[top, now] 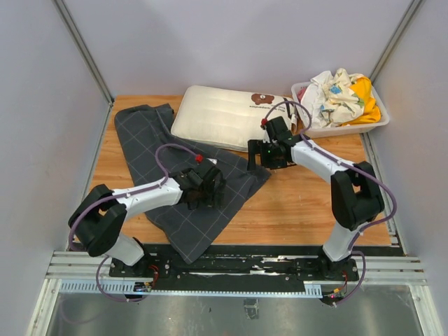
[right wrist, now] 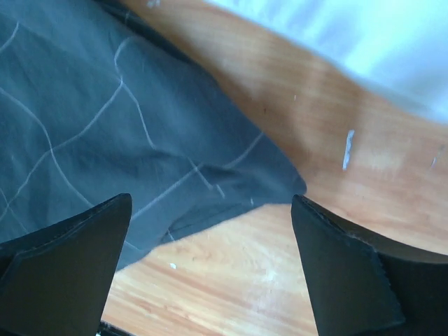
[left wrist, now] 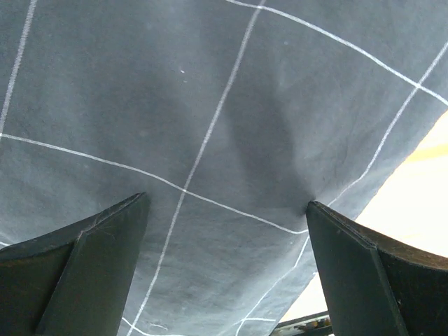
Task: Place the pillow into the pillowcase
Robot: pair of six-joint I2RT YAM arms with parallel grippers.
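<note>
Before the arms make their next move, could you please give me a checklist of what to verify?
1. Open left gripper: ok, hovering over the pillowcase.
2. Open right gripper: ok, above a pillowcase corner.
3. Grip on pillowcase: not ok, neither gripper holds it.
4. Opening of pillowcase located: cannot tell.
5. Free pillow: ok, lying ungripped.
</note>
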